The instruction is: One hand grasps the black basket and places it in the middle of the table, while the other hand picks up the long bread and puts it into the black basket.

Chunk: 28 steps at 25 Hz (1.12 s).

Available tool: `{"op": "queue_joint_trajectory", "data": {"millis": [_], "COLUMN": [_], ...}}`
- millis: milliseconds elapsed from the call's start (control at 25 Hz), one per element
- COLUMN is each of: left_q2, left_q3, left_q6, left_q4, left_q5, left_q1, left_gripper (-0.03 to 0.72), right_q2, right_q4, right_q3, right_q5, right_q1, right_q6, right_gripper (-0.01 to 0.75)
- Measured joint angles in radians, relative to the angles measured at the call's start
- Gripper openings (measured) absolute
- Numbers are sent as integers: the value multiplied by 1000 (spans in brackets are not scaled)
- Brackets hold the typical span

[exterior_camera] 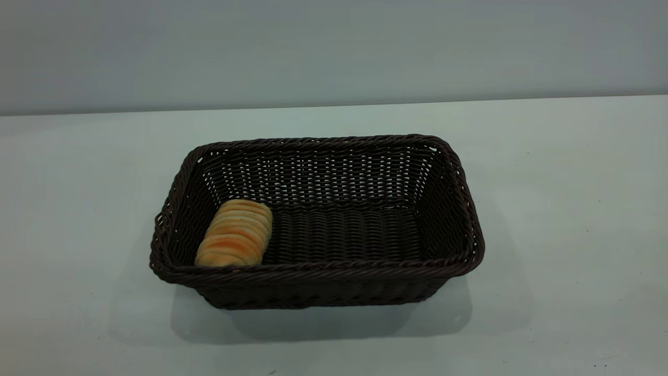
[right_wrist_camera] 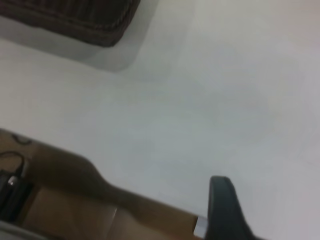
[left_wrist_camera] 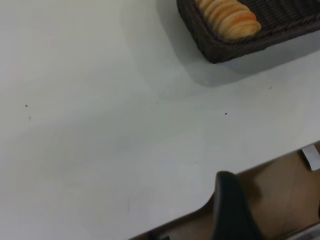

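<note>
Only one dark finger of the left claw (left_wrist_camera: 231,207) shows, cut off at the picture's edge over the table's (left_wrist_camera: 100,150) border, so whether it is released or clenched cannot be told. The basket (left_wrist_camera: 220,45) lies well away from it, cropped to one corner, with the bread (left_wrist_camera: 230,17) inside at that end. The right claw (right_wrist_camera: 225,210) is likewise a single finger, grip unreadable, far from the basket's other corner. Neither arm appears in the exterior view.

Open table (exterior_camera: 563,219) all around the black basket (exterior_camera: 318,284)
</note>
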Motion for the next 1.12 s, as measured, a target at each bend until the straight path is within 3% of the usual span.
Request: {"op": "queue_joint_trajectory", "data": {"millis": [240,1120], "left_q2": [0,0], "left_q3": [0,38], "left_q6": [0,31], "left_q4": [1,17], "left_q5": [0,-9], "left_q1": [0,0], "left_gripper": [447,447], "right_q2": [-10,-102], "right_q4": [-6,-30], "right_q3": [91,107], "right_q5": [-71,-71], "right_q1": [0,0], "right_q6": [0,4], "right_gripper": [474,474]}}
